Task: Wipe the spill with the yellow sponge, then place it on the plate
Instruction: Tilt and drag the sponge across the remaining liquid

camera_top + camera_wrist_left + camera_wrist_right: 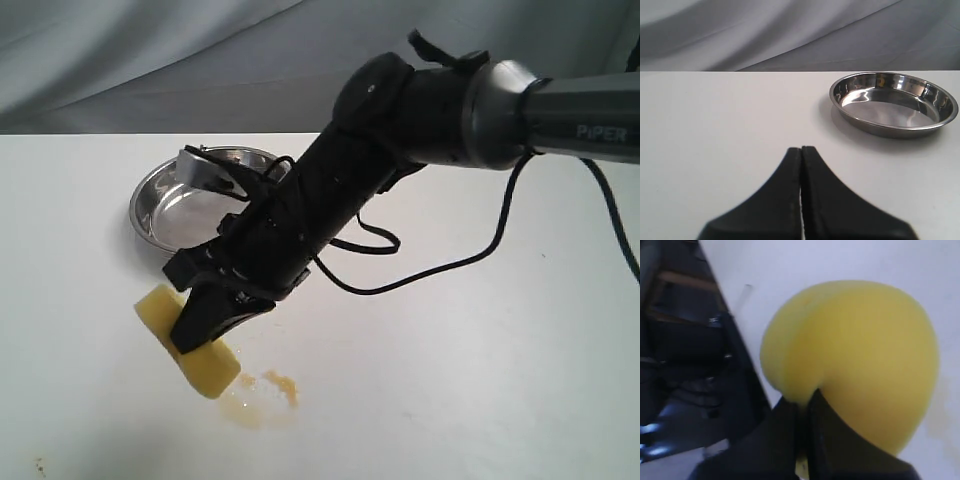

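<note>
The yellow sponge hangs tilted above the white table, pinched at its edge by my right gripper, which reaches across from the right. In the right wrist view the sponge bulges past the black fingers, squeezed between them. Just right of the sponge sits the spill, a faint yellowish smear with small amber-orange patches. The plate, a shiny round metal dish, stands behind the arm, empty; it also shows in the left wrist view. My left gripper is shut on nothing, away from the sponge.
A black cable loops off the right arm over the table. A grey cloth backdrop hangs behind the table's far edge. A small brown speck marks the near left of the table.
</note>
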`<action>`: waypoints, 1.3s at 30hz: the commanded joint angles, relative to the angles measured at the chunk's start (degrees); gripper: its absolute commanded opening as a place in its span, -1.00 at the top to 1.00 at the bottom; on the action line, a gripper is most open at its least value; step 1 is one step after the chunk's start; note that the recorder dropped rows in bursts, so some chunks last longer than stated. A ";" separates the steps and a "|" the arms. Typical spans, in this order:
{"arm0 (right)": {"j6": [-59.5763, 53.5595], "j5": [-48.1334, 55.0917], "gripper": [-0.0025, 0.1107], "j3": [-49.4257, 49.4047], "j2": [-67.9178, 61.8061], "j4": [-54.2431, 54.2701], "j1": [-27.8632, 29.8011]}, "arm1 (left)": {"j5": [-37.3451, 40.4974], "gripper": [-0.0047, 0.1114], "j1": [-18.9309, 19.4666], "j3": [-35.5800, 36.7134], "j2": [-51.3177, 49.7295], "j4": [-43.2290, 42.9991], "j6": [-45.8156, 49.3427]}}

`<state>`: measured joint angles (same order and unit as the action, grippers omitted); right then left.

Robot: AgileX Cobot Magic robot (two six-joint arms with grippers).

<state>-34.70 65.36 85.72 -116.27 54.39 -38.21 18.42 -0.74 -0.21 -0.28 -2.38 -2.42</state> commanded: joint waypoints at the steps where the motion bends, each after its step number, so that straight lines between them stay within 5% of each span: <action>1: -5.93 4.60 0.96 -0.94 -4.96 12.00 2.17 | -0.67 0.92 0.15 0.21 0.28 0.11 -0.07; 10: -4.09 4.60 0.95 -1.35 -12.10 6.83 2.28 | -0.67 0.92 0.15 0.21 0.28 0.11 -0.07; 12: -2.00 4.60 0.79 -1.35 -12.10 1.82 2.41 | -0.67 0.92 0.15 0.21 0.28 0.11 -0.07; 17: 3.44 4.60 -0.06 -1.35 -11.98 -7.07 3.06 | -0.67 0.92 0.15 0.21 0.28 0.11 -0.07; 26: 4.66 4.60 -0.06 -1.24 -8.67 -6.54 9.28 | -0.67 0.92 0.15 0.21 0.28 0.11 -0.07; 39: 10.29 -5.22 -0.06 -0.97 -3.26 -24.46 3.44 | -0.67 0.92 0.15 0.21 0.28 0.11 -0.07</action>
<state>-25.76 61.92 84.43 -120.10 33.52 -32.62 18.42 -0.74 -0.21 -0.28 -2.38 -2.42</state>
